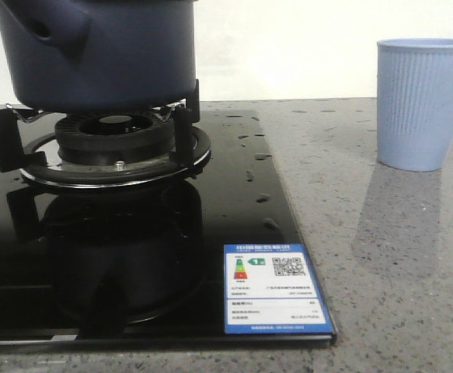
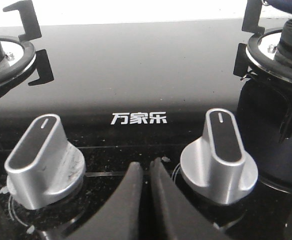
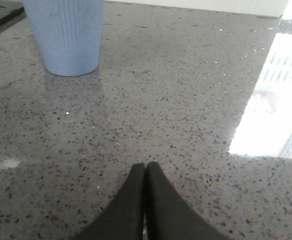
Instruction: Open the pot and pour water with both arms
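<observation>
The dark navy pot (image 1: pixel 94 54) stands on the gas burner (image 1: pixel 113 136) at the back left of the front view, its stubby hollow handle (image 1: pixel 43 27) pointing left; its top is cut off by the frame. Neither gripper shows in the front view. My left gripper (image 2: pixel 147 164) is shut with nothing in it, low over the black glass between two silver knobs (image 2: pixel 43 160) (image 2: pixel 221 152). My right gripper (image 3: pixel 145 165) is shut and empty above the speckled countertop (image 3: pixel 186 100), well short of the pale blue ribbed cup (image 3: pixel 65 35).
The cup (image 1: pixel 424 101) stands upright on the grey counter (image 1: pixel 381 256) right of the black glass cooktop (image 1: pixel 234 194). Water drops (image 1: pixel 253 155) dot the glass near the burner. An energy label (image 1: pixel 273 287) sits at the cooktop's front right corner. A second burner (image 2: pixel 5 55) lies further left.
</observation>
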